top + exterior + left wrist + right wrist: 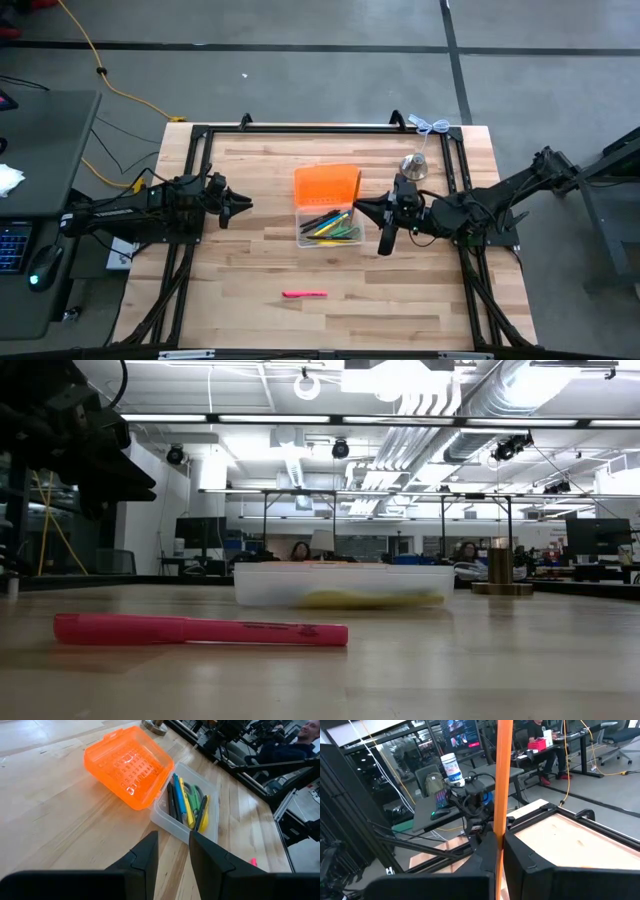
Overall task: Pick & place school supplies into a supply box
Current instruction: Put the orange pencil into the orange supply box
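The supply box (328, 228) is a clear tray at the table's middle, its orange lid (327, 185) folded open toward the far edge. Several pens and markers (186, 802) lie inside it. A pink marker (304, 294) lies flat on the table nearer the front edge. My right gripper (499, 855) hovers just right of the box (358, 207), shut on a thin orange pencil (502, 775). My left gripper (172, 857) waits open at the table's left (240, 205), pointing toward the box with nothing between its fingers. My right gripper pinches the orange pencil (498, 832) between its two fingers. The fingers lie level, reaching in from the table's right, and cross the pencil. A long stretch of the pencil rises above the fingers and leaves the picture. The fingers hide whatever lies below them.
A silver bell-shaped object (415, 165) stands at the far right, close behind my right arm. A black frame (320, 127) runs along the table's far edge and sides. Bare wood stretches between the box and the pink marker (200, 630).
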